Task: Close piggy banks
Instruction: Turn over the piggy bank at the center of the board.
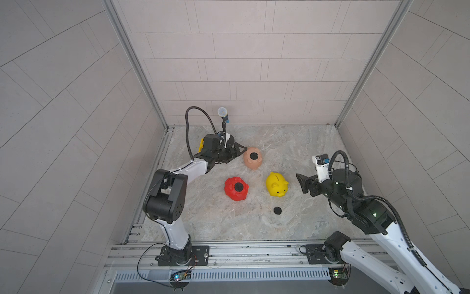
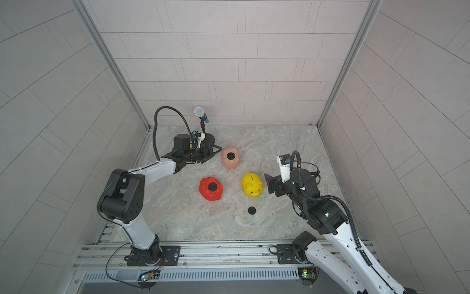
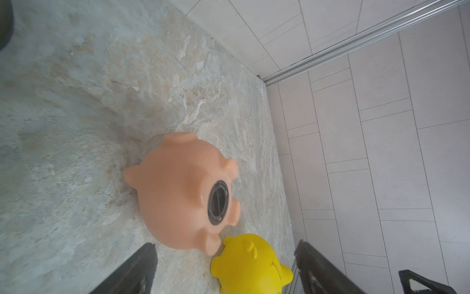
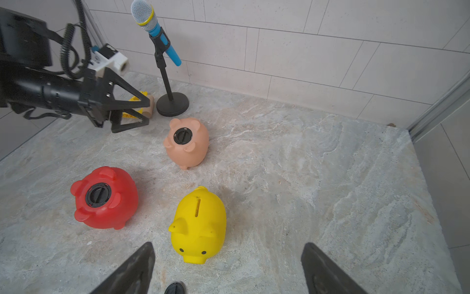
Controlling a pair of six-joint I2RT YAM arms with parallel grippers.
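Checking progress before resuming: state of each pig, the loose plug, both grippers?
red piggy bank: belly up, plug seated.
peach piggy bank: belly up, plug seated.
yellow piggy bank: upright, belly hidden.
loose black plug: lying free, unfitted.
left gripper: open, empty.
right gripper: open, empty.

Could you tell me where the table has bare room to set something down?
Bare: the far stretch of table between the peach pig and the right wall, and the near strip in front of the red pig. Crowded: the middle, around the yellow pig and loose plug.
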